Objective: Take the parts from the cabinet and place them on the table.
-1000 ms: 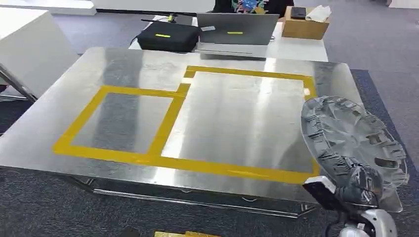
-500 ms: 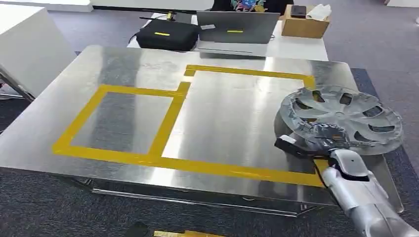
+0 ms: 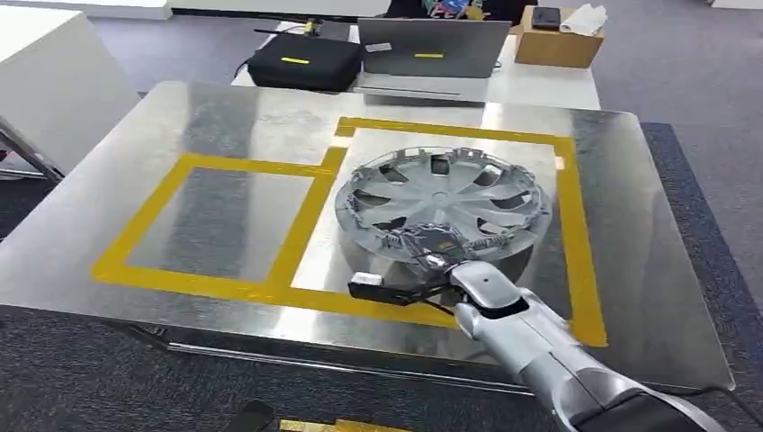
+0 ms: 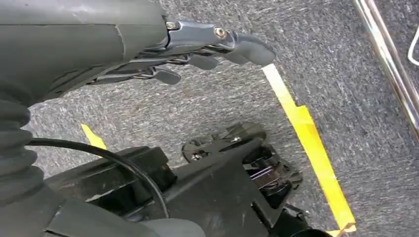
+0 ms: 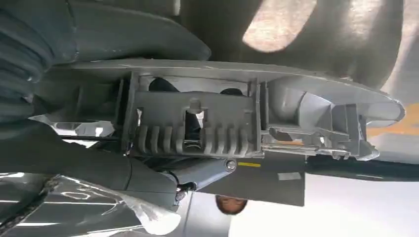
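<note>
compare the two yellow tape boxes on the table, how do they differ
The left box is smaller, while the right box is larger and reaches farther back on the table. The left box holds nothing; the right box has the hubcap over it, held at its near rim by the right hand. Both are yellow tape outlines and share one side.
</note>
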Action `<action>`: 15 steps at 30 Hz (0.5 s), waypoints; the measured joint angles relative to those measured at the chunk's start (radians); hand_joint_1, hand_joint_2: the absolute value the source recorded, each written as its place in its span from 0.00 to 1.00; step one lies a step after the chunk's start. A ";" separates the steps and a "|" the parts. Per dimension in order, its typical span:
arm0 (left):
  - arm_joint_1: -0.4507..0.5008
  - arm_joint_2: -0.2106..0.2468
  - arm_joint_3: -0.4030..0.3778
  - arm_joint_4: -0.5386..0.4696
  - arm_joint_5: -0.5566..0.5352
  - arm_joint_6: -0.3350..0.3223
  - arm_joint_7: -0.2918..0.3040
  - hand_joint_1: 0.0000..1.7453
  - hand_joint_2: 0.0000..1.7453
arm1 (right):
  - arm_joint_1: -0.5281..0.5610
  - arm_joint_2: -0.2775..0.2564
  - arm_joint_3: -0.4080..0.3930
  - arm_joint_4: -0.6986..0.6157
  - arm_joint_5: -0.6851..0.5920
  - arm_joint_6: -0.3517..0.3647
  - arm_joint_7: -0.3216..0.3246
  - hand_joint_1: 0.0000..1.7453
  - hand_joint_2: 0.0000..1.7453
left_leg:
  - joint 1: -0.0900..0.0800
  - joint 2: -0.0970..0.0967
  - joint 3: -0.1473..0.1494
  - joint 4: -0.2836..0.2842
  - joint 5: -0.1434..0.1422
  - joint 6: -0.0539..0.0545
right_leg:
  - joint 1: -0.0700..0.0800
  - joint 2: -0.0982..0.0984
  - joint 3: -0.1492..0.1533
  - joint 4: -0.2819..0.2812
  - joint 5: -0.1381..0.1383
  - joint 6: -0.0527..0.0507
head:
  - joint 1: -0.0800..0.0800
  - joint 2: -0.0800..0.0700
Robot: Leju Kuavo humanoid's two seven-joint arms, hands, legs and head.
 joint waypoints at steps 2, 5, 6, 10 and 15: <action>0.001 0.002 0.000 0.000 0.000 0.000 0.000 0.00 1.00 | -0.004 0.001 0.015 0.003 -0.003 0.000 0.000 1.00 1.00 | 0.000 0.000 0.000 0.000 -0.001 -0.002 | 0.000 0.002 0.000 0.000 0.000 0.000 | 0.000 0.000; 0.000 0.003 0.000 0.000 0.000 0.000 0.000 0.00 1.00 | -0.008 0.002 0.028 0.005 -0.005 0.000 0.002 1.00 1.00 | -0.001 0.000 0.000 0.000 -0.001 -0.002 | -0.001 0.002 0.000 0.000 0.000 0.000 | 0.000 0.000; 0.001 0.003 0.000 0.000 0.000 0.000 0.000 0.00 1.00 | -0.009 0.002 0.032 0.006 -0.005 0.000 0.002 1.00 1.00 | -0.001 0.000 0.000 0.000 -0.001 -0.002 | -0.001 0.002 0.000 0.000 0.000 0.000 | 0.000 0.000; 0.001 0.004 0.000 0.000 0.000 -0.002 0.000 0.00 1.00 | -0.009 0.007 0.048 0.008 -0.007 -0.001 -0.024 1.00 1.00 | -0.001 0.001 0.000 0.000 -0.002 -0.002 | -0.001 0.002 0.000 0.000 0.000 0.000 | 0.000 0.000; 0.002 0.004 0.004 0.000 0.002 -0.016 -0.001 0.00 1.00 | 0.019 0.027 0.101 -0.014 -0.042 0.002 -0.008 1.00 1.00 | -0.001 0.001 0.001 0.000 -0.002 -0.003 | -0.001 0.002 -0.001 0.000 -0.001 -0.001 | -0.001 0.000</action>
